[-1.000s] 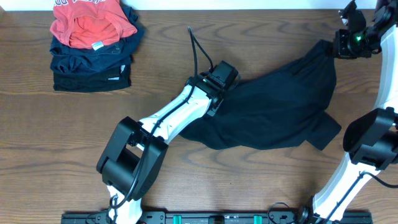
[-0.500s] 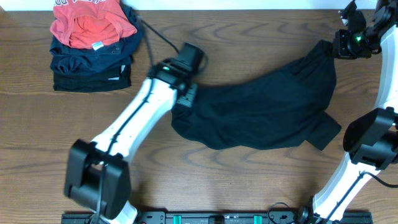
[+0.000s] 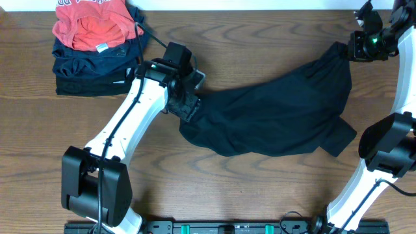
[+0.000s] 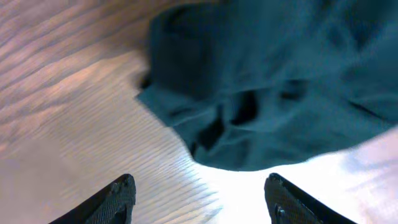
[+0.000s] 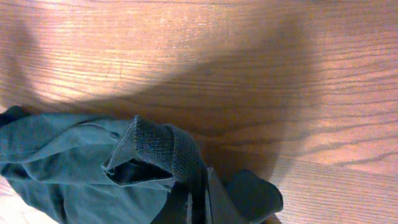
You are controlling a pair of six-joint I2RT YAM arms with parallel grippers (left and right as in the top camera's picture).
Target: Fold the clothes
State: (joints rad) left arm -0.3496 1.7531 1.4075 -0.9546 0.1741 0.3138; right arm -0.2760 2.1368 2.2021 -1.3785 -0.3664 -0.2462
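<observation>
Two lots of clothing lie on the wooden surface (image 3: 260,195). At the far left rear sits a folded stack: a red-orange shirt (image 3: 91,26) on top of dark navy garments (image 3: 97,75), with a small white tag (image 3: 102,47) showing at the red-orange shirt's front edge.

Just right of that stack, the left arm (image 3: 130,123) reaches diagonally from the front edge toward the middle. Its left tool (image 4: 200,198) hangs at the left end of the black shirt (image 3: 279,117). In the left wrist view the two fingers (image 4: 121,194) stand wide apart with only bare wood between them. The shirt's crumpled left edge lies just ahead of the tips, apart from them.

The black shirt itself stretches as a long, rumpled band from the centre of the surface toward the right rear, well apart from the folded stack. One corner (image 3: 341,140) juts out toward the front right.

At the far right rear, the right tool (image 3: 356,47) is closed tight on the shirt's upper end. The right wrist view shows a ribbed hem (image 5: 158,149) bunched and drawn into the pinched jaws, the fabric rising off the wood there and casting a shadow behind it.
</observation>
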